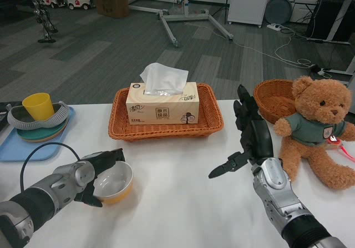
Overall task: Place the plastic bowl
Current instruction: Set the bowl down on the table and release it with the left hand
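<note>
Orange bowl empty, gripped by left robot hand; right robot hand spread; tissue box in wicker basket.

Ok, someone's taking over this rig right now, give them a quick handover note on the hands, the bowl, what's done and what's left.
Left hand: grips the orange plastic bowl by its left rim, low at the white table; contact with the surface is unclear.
Right hand: open, fingers spread, holds nothing, raised left of the teddy bear.
Stack of dishes with a yellow cup sits on the blue tray, far left.
Done: bowl is in hand.
Left: set the bowl down and let go.
</note>
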Controlling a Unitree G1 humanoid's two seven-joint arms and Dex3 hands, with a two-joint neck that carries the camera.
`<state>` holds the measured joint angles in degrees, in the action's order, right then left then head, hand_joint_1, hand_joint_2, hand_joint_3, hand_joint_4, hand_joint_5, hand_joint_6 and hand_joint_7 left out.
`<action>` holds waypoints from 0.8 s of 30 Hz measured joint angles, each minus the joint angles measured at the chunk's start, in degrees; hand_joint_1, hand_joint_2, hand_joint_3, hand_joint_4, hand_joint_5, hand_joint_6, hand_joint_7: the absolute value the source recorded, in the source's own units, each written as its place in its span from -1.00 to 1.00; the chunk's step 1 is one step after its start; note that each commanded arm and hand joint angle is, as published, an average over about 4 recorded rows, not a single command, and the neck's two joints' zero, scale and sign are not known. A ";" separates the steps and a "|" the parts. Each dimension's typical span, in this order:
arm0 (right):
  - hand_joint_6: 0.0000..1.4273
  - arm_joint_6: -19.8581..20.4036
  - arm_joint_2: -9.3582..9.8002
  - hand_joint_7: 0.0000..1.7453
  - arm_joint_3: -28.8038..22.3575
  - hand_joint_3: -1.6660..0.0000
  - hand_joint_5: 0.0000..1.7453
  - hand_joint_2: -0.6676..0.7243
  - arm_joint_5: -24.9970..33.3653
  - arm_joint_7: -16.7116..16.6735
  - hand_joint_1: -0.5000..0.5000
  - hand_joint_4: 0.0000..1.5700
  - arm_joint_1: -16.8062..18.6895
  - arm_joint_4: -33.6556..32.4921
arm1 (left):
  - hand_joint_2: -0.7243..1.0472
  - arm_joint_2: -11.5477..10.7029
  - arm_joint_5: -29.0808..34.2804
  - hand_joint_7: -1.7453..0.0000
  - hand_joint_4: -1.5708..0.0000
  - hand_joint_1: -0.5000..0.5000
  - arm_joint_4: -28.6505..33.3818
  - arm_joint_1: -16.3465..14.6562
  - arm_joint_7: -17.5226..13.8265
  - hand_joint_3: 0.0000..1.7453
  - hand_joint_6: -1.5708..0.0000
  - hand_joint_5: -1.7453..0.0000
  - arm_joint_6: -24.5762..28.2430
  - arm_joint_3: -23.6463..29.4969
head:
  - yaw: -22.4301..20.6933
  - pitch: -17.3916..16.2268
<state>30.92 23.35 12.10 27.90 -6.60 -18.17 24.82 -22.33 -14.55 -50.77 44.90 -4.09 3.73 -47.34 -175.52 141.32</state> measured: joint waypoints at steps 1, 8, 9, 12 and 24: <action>-1.00 0.00 -0.01 -1.00 0.01 0.90 -1.00 0.45 0.00 0.00 -0.92 -1.00 0.00 0.04 | 0.45 0.34 0.03 -0.92 -0.65 -1.00 -0.85 0.00 0.48 1.00 -0.27 -1.00 -0.67 0.00 | -0.06 -0.02; -1.00 0.00 -0.12 -1.00 0.13 0.90 -1.00 0.45 0.00 0.02 -0.92 -1.00 0.00 0.15 | 0.60 3.09 0.41 -0.82 0.01 -1.00 -5.82 -0.01 4.51 1.00 0.17 -1.00 -4.79 0.06 | -0.62 -0.57; -1.00 0.00 -0.12 -1.00 0.13 0.90 -1.00 0.45 0.00 0.02 -0.92 -1.00 0.00 0.15 | 0.60 3.29 0.40 -0.80 0.17 -1.00 -5.92 -0.01 4.72 1.00 0.23 -1.00 -4.84 0.07 | -0.68 -0.63; -1.00 0.00 -0.13 -1.00 0.14 0.90 -1.00 0.45 -0.01 0.03 -0.92 -1.00 0.00 0.15 | 0.68 3.69 0.41 -0.64 0.62 -1.00 -6.13 -0.01 5.02 1.00 0.47 -1.00 -4.97 0.07 | -0.79 -0.72; -1.00 0.04 -0.16 -1.00 0.15 0.90 -1.00 0.45 0.03 0.06 -0.92 -1.00 0.00 0.16 | 1.00 3.64 -2.30 0.80 1.00 -0.96 -0.22 -2.75 1.59 1.00 1.00 -0.21 -3.24 3.98 | -1.74 -1.16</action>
<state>30.96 23.19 12.25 27.93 -6.54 -18.17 24.98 -18.69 -16.85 -51.00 42.15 -2.51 0.49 -43.36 -177.26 140.16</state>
